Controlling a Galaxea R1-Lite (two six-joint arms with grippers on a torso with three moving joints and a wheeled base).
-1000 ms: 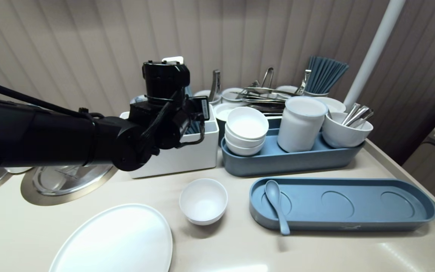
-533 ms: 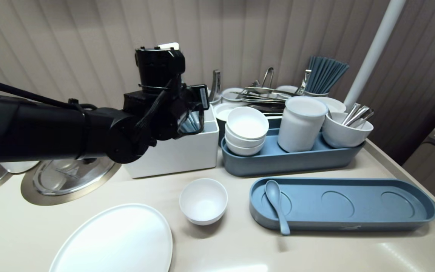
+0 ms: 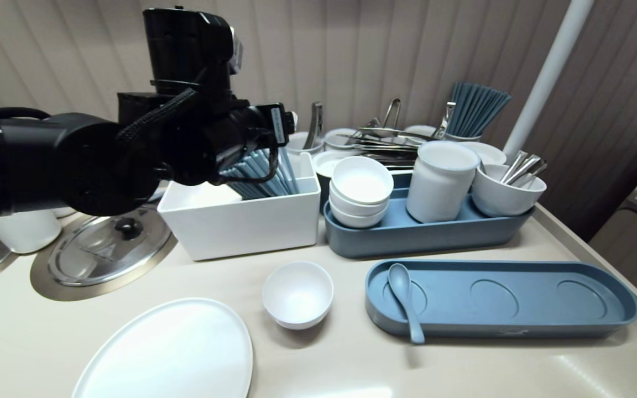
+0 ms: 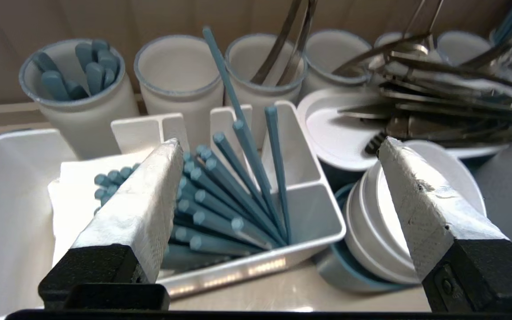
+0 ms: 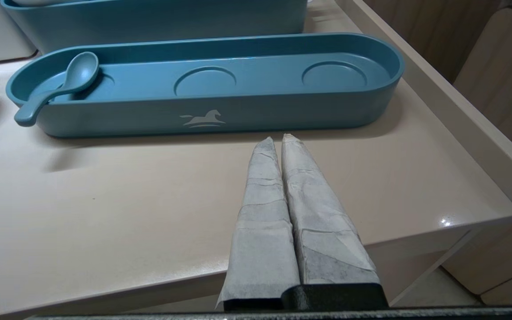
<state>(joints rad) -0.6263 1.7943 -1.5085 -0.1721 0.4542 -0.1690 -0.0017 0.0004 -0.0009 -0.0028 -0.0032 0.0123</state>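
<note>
My left gripper is open and empty, raised above the near side of a white divided box. Several blue chopsticks lean fanned out in that box. A stack of white bowls sits just past one finger. In the head view the black left arm hangs over the box, with the chopsticks showing beneath it. My right gripper is shut and empty, parked low over the counter's front edge before a long blue tray holding a blue spoon.
A white plate and a single white bowl lie at the front. The rear blue tray carries the stacked bowls, a white jar and a cup of cutlery. A steel lid sits left; a white pole stands right.
The left arm has lifted a little, still over the white box. The blue chopsticks it was covering now show in the box. Nothing else on the counter has moved.
</note>
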